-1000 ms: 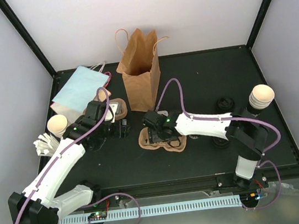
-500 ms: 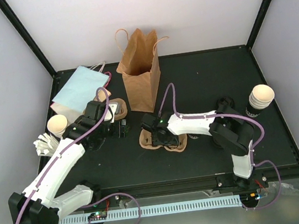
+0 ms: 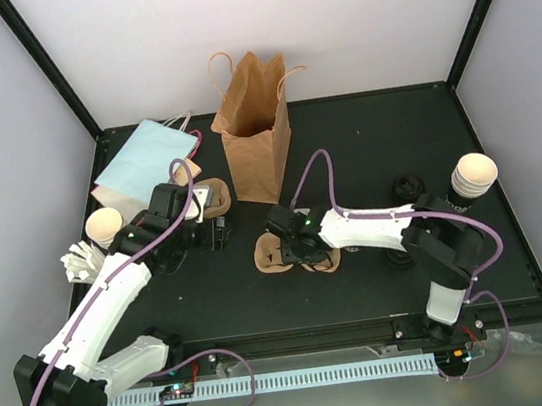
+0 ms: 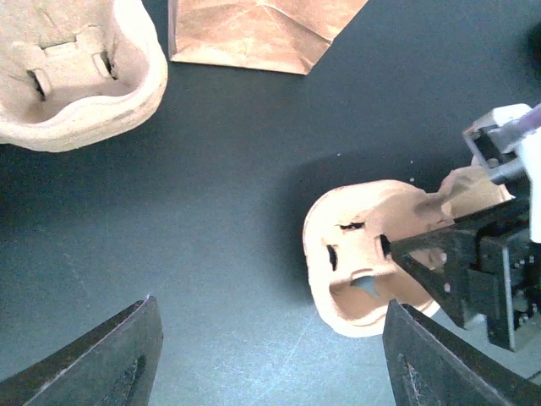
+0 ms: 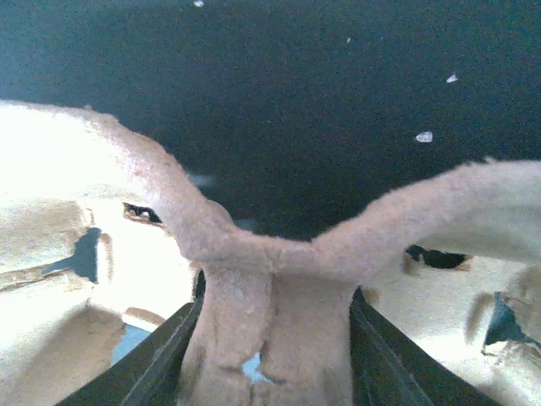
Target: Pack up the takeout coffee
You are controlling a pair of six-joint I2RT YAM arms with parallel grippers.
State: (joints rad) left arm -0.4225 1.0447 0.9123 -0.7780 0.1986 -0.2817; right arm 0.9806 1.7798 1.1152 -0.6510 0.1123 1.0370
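The takeout coffee cups stand apart from both arms: an open cream cup (image 3: 105, 226) at the left and a black-sided stack of cups (image 3: 473, 177) at the right, with black lids (image 3: 408, 187) lying near the stack. A pulp cup carrier (image 3: 277, 259) lies in front of the brown bag (image 3: 253, 125). My right gripper (image 3: 294, 243) is shut on that carrier's middle ridge (image 5: 275, 262), one finger (image 5: 165, 355) on each side. My left gripper (image 4: 270, 364) hovers open over bare table, left of the carrier (image 4: 363, 262).
A second pulp carrier (image 4: 76, 76) lies by the left arm, near the flat pale-blue bag (image 3: 144, 158). A white crumpled item (image 3: 79, 260) sits at the left edge. Another black lid (image 3: 397, 258) lies under the right arm. Black frame posts border the table.
The right gripper's jaws have closed in onto the carrier's middle ridge, and the right arm shifted slightly. The left arm has barely moved and stays open.
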